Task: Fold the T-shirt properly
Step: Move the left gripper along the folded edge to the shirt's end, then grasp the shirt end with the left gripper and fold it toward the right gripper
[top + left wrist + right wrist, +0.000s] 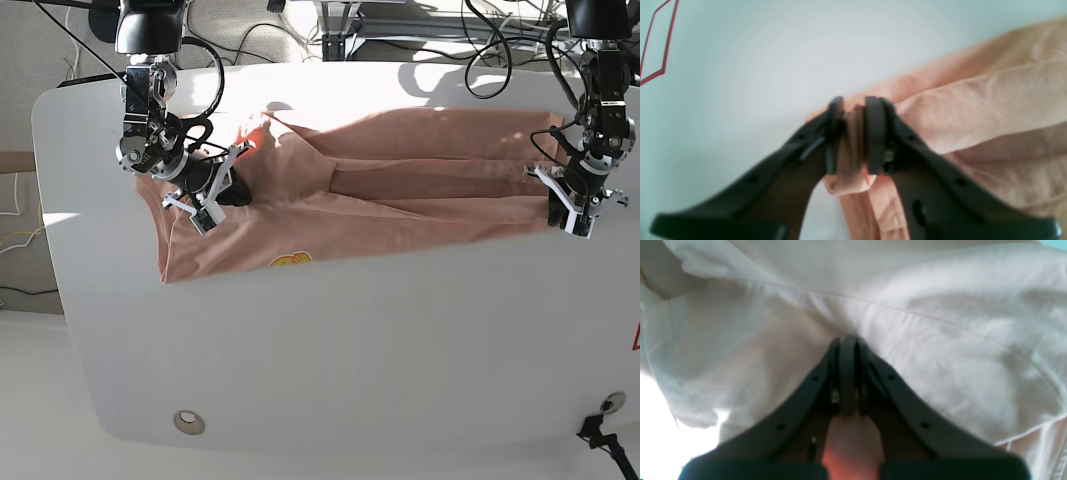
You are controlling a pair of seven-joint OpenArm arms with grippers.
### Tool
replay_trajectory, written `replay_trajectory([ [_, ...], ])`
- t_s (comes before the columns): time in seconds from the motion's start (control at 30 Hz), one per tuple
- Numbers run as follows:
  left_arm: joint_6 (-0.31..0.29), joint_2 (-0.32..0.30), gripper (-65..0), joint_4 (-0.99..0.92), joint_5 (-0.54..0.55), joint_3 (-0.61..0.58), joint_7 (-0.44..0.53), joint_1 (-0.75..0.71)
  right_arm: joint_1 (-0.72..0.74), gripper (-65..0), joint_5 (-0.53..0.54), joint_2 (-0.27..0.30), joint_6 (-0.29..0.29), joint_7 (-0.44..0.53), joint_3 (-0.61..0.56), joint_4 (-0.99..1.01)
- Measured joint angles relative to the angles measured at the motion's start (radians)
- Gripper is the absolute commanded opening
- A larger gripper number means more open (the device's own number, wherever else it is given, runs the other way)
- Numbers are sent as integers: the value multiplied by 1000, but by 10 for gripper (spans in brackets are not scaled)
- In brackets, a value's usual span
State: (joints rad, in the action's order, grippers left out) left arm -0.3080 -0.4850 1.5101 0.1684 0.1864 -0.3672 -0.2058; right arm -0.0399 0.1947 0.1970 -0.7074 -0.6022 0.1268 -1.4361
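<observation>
The salmon-pink T-shirt (pixel 380 185) lies stretched across the far part of the white table (pixel 350 350), with a small yellow print (pixel 290 262) near its front edge. My left gripper (pixel 556 212) is at the base view's right and is shut on a bunched edge of the T-shirt (pixel 851 140). My right gripper (pixel 235 192) is at the base view's left, with its jaws closed on a pinch of the T-shirt (pixel 923 340) near a seam; cloth fills that wrist view.
Cables (pixel 480 40) and equipment lie behind the table's far edge. A round hole (pixel 187 422) sits near the table's front left. Red tape marks show on the table in the left wrist view (pixel 656 43) and at the base view's right edge (pixel 635 340).
</observation>
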Motion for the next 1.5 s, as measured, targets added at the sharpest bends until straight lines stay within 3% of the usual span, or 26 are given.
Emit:
replay_trajectory([
  [0.1,-4,-3,-163,-1,-78,0,2,-19,0,-650,0,0,0,0,0,0],
  [0.17,-3,-6,-63,-5,-89,2,-4,-18,0,-650,0,0,0,0,0,0],
  [0.2,-3,-6,-44,-5,-87,2,-3,-15,0,-650,0,0,0,0,0,0],
  [0.3,-4,-16,-42,-4,-85,4,1,-14,0,-650,0,0,0,0,0,0],
  [0.4,-6,-23,-41,34,-64,98,-9,-19,0,-650,0,0,0,0,0,0],
  [0.5,8,-23,-41,56,112,183,-16,-31,0,-650,0,0,0,0,0,0],
  [0.53,0,-22,-41,53,168,202,-68,-37,0,-650,0,0,0,-1,0,0],
  [0.63,-128,-13,-41,44,303,259,-237,-49,0,-650,0,0,0,-2,0,0],
  [0.73,-261,9,-41,47,397,304,-336,-51,0,-650,1,0,0,0,0,0],
  [0.83,-347,53,-41,46,408,339,-435,-64,0,-650,0,0,0,0,0,0],
  [1.23,-359,63,-41,-103,406,389,-452,-54,0,-650,0,0,0,0,0,0],
  [1.5,-388,61,-41,-239,425,336,-425,55,0,-650,0,0,0,0,-2,0],
])
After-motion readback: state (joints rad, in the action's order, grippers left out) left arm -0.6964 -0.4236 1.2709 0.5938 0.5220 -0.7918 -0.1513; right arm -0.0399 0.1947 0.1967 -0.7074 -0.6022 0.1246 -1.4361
